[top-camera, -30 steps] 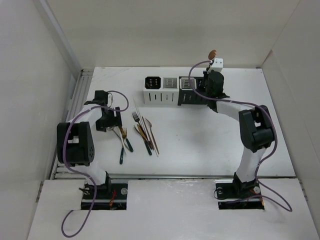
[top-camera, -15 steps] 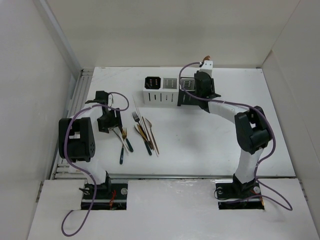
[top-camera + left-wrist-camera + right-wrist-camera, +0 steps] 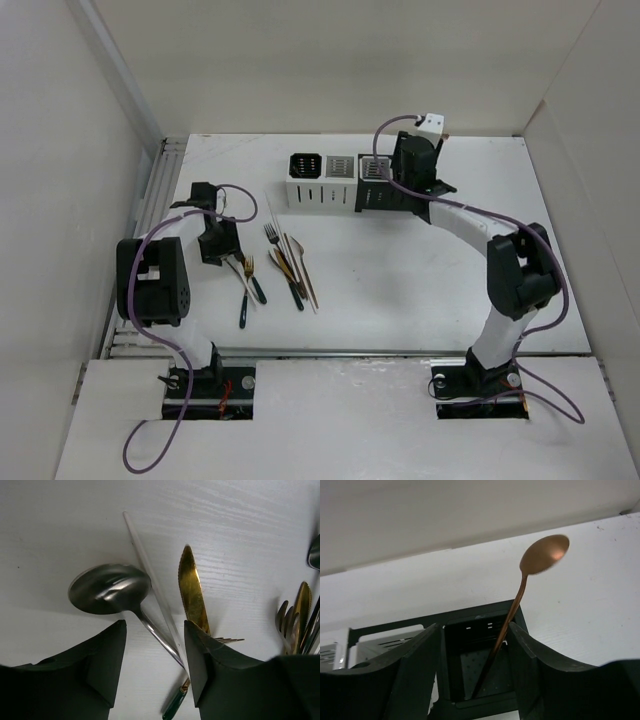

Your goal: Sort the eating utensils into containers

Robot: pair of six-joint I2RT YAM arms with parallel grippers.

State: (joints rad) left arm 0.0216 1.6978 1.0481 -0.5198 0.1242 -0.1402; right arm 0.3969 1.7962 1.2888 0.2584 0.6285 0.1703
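The right gripper (image 3: 475, 630) was held spread around the copper spoon (image 3: 543, 554), the left gripper (image 3: 155, 625) spread above the silver spoon (image 3: 109, 587).

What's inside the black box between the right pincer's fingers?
One copper long-handled spoon stands in the black square box, leaning right, bowl above the rim. Perforated floor shows; the near right corner is hidden by the right pincer.

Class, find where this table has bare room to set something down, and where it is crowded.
Bare: the table between the utensils and the right arm, in front of the boxes. Crowded: the utensils by the left gripper.
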